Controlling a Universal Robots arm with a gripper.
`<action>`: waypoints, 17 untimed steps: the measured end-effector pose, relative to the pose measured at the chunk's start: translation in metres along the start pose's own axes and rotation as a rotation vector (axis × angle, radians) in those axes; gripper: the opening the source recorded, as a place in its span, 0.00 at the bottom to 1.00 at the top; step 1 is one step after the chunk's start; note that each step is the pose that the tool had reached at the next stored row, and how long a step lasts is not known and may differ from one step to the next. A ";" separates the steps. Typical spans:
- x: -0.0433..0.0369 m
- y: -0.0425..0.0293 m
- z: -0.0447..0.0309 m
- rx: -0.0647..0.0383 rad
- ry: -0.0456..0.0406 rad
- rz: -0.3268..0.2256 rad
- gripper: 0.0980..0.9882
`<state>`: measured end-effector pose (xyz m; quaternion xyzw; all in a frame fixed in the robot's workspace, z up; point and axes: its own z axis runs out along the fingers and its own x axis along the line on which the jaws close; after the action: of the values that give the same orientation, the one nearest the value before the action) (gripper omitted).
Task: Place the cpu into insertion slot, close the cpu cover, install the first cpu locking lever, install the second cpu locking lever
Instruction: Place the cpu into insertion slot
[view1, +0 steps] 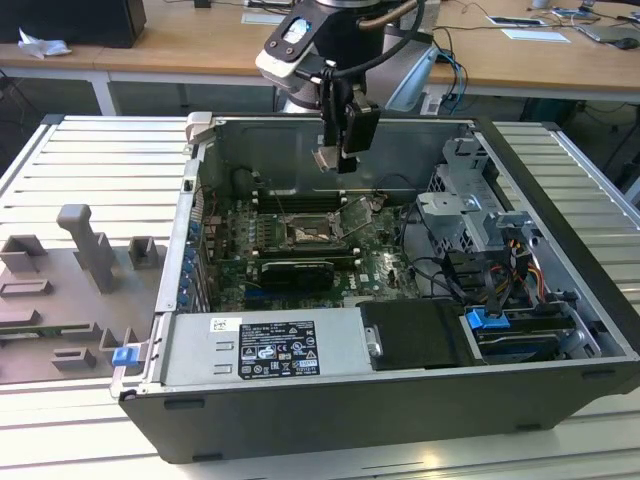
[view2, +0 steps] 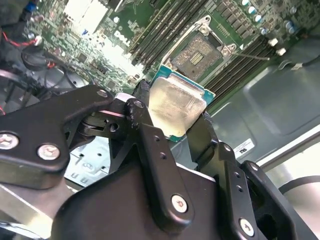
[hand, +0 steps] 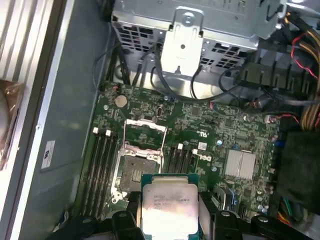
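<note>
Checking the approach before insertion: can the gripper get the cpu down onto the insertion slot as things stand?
Probably yes. The gripper, jaws shut on the cpu, hangs above the open case; the insertion slot lies bare, dark centre showing, with the cpu cover apparently swung up off it.

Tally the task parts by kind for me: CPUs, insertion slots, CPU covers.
cpu: 1, gripped in the end effector
insertion slot: 1
cpu cover: 1, open
Total: 3
</note>
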<state>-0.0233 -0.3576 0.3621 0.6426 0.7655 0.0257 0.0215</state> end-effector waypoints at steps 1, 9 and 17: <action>0.0000 0.0000 0.0002 0.000 -0.0011 0.015 0.50; 0.0005 -0.0009 0.0033 0.000 -0.0046 0.066 0.50; 0.0012 -0.0015 0.0109 0.003 -0.0044 0.067 0.50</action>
<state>-0.0243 -0.3565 0.3511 0.6678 0.7436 0.0241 0.0215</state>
